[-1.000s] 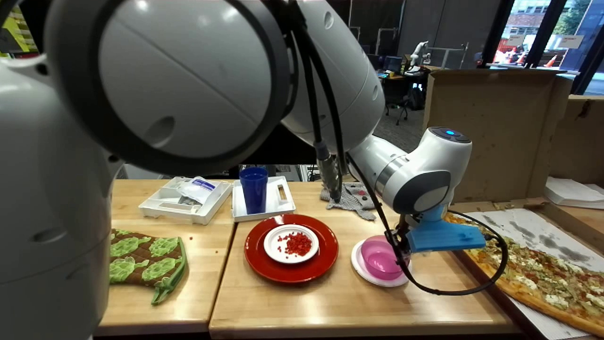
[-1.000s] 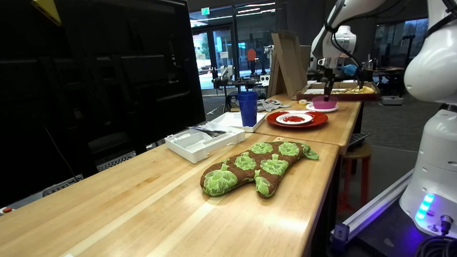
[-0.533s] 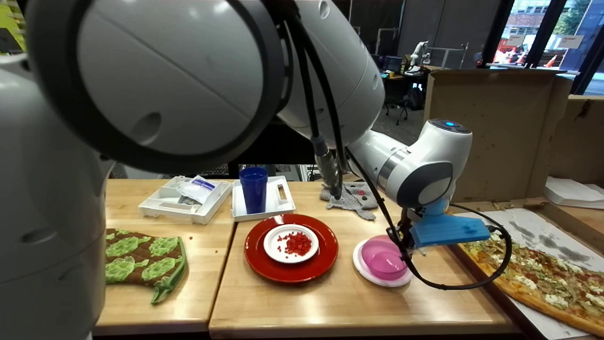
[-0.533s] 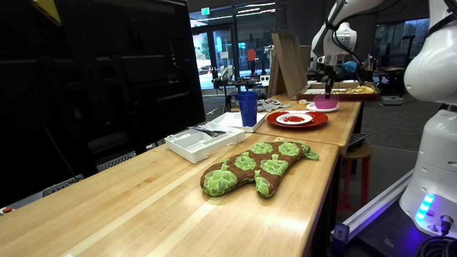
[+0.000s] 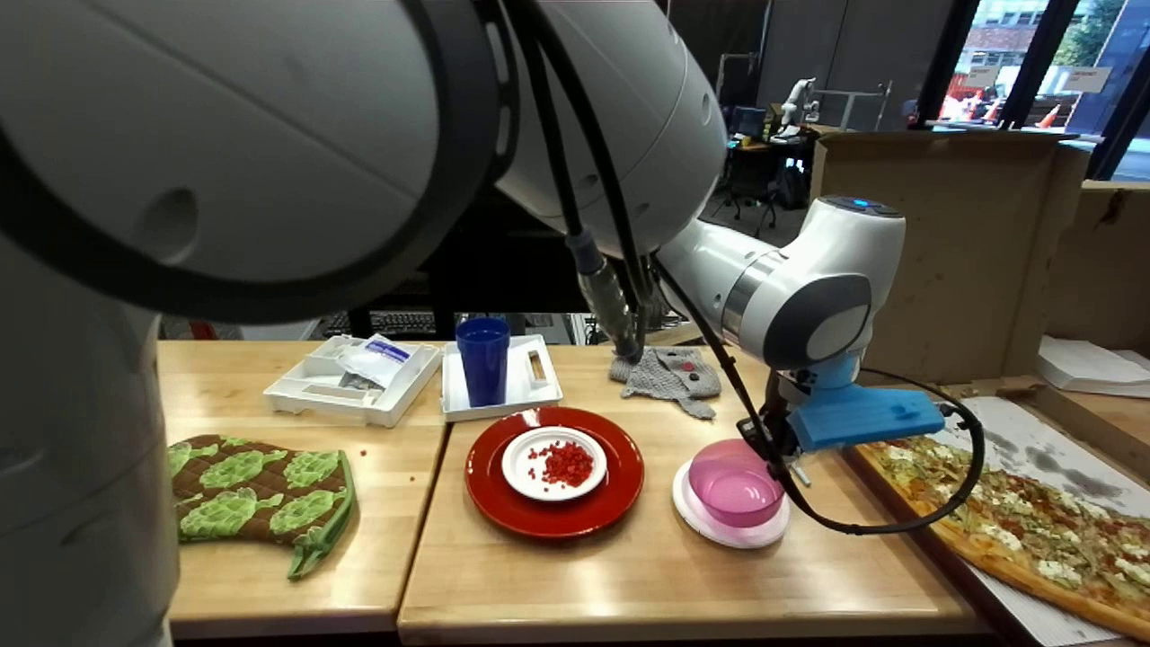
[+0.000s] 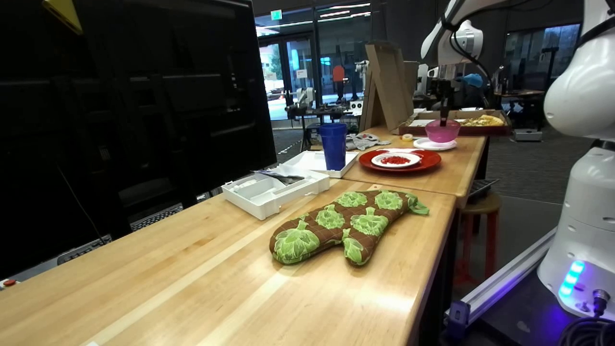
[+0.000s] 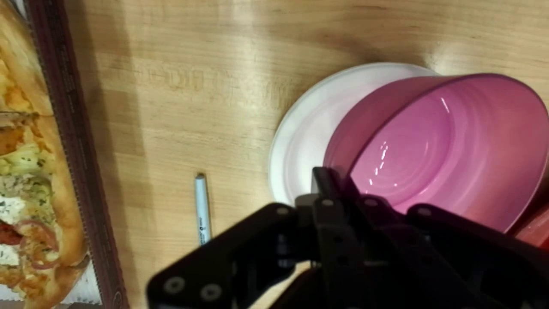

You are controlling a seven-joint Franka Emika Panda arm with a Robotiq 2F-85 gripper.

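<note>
The robot's gripper (image 7: 336,182) has its two fingers (image 7: 322,182) pinched on the edge of a pink bowl (image 7: 429,141) — one finger is inside the bowl and one is outside. The bowl is tipped and is over a small white plate (image 7: 296,141), but it is hard to tell if its bottom touches. In the wrist view, a blue-gray pen (image 7: 202,210) lies on the wooden table (image 7: 171,64), between the plate and a box (image 7: 79,141) with pizza (image 7: 34,184) in it. In an exterior view, a big red plate (image 5: 490,494) is near the bowl. On it is a little white dish (image 5: 517,481) with tiny red bits (image 5: 568,464). Behind that, a blue cup (image 5: 485,359) stands on a white tray (image 5: 526,395) — and a brown and green oven mitt (image 6: 331,226) lies on the table in both exterior views.
</note>
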